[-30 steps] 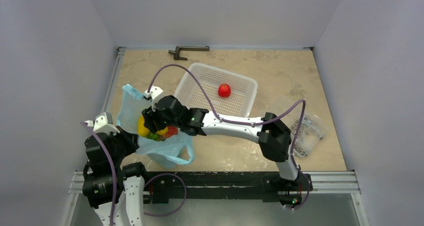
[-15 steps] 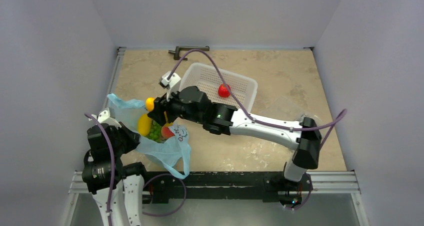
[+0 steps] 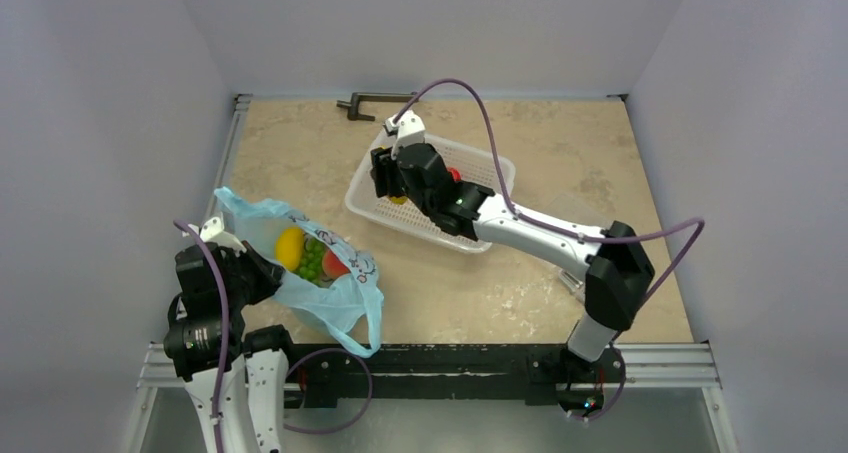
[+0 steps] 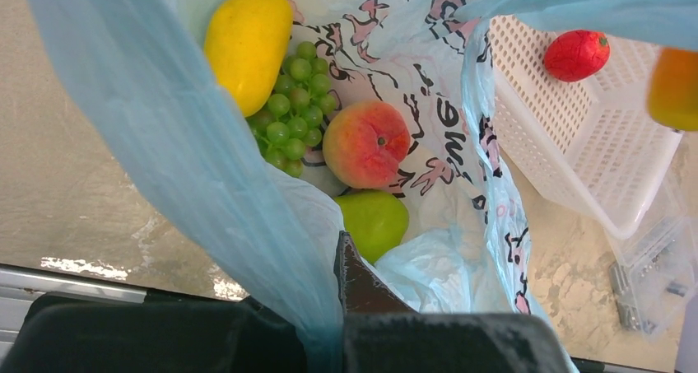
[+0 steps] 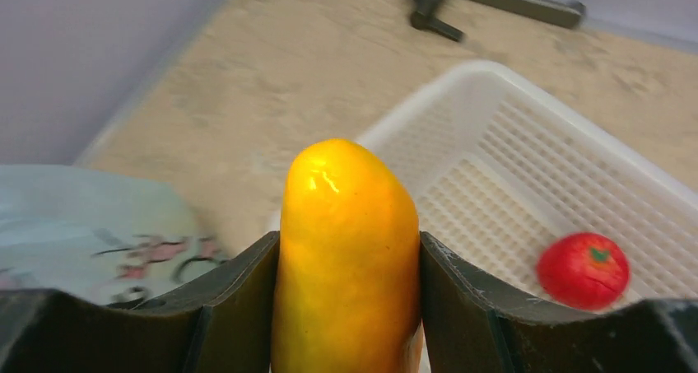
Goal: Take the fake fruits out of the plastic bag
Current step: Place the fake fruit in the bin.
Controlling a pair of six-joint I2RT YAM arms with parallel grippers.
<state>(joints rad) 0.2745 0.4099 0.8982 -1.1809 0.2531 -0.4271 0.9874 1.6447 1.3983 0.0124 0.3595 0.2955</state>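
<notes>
Right fingers (image 5: 234,307): clamped on the orange-yellow fruit (image 5: 350,249), above the basket (image 5: 527,216).
Left fingers (image 4: 358,278): pinching the plastic bag (image 4: 189,142) rim.
Release: lower first, clear of the red fruit (image 5: 583,270).

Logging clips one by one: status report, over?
Right gripper shut on orange fruit, above basket rim. Left gripper pinching bag open. Yellow fruit, grapes, peach, green fruit in bag. Nothing blocking.
</notes>
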